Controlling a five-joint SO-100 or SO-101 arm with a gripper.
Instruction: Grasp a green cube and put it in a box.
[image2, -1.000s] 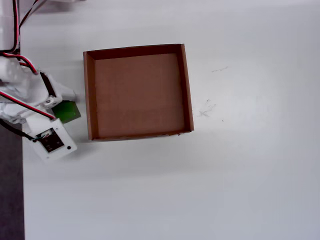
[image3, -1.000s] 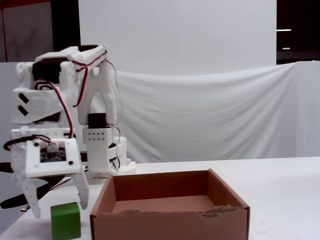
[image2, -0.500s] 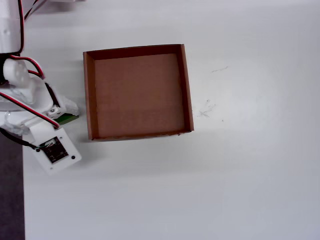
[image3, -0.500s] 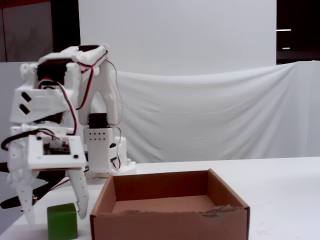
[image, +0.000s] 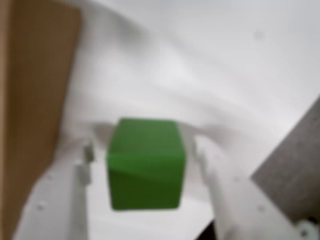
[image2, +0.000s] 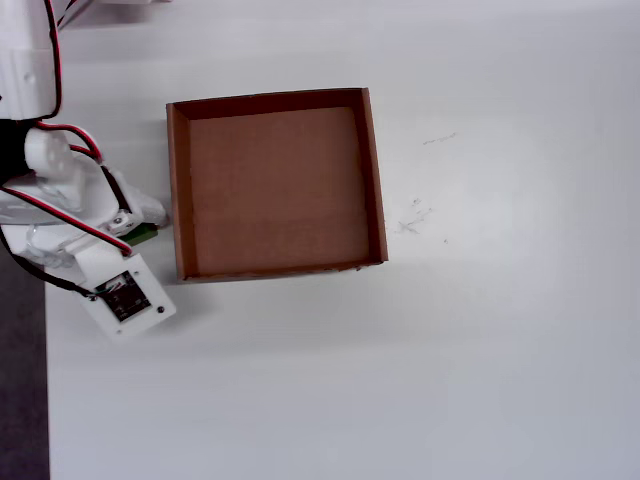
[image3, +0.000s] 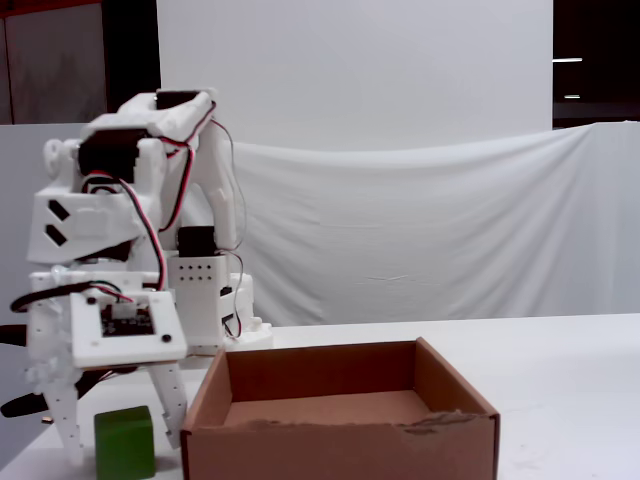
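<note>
The green cube (image: 146, 165) sits on the white table between my gripper's (image: 145, 152) two white fingers, with a small gap showing on each side. The gripper is open around it. In the fixed view the cube (image3: 125, 442) rests on the table between the lowered fingers of the gripper (image3: 123, 448), just left of the box (image3: 340, 445). In the overhead view only a sliver of the cube (image2: 144, 236) shows under the gripper (image2: 140, 236), close to the left wall of the brown cardboard box (image2: 177, 180). The box wall (image: 30, 100) also fills the left of the wrist view.
The table's edge, with dark floor (image2: 20, 400) beyond it, runs along the left in the overhead view and shows at the lower right in the wrist view (image: 295, 165). A white cloth backdrop (image3: 420, 230) hangs behind the table. The arm's base (image3: 205, 290) stands behind the gripper.
</note>
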